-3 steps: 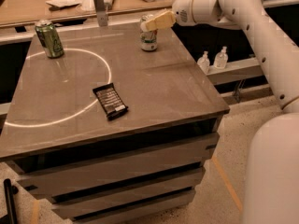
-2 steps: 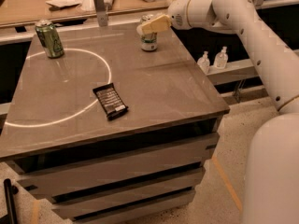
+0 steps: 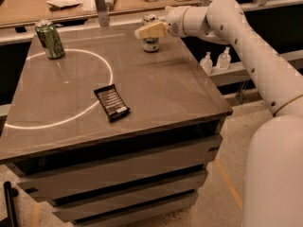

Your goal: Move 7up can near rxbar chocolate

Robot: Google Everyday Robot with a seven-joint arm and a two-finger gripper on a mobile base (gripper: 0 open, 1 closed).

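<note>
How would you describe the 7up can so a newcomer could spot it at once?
Start at the grey table with the white ring on top and go to its far edge, right of the middle. The 7up can stands upright there, with the gripper across its upper half. Unlike the all-green can at the far left, it is pale with a green band at the bottom.

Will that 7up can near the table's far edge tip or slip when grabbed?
Standing upright and narrow, the can would probably tip if nudged high, where the gripper sits at its upper half. Its smooth metal likely slips, and thin walls may dent.
</note>
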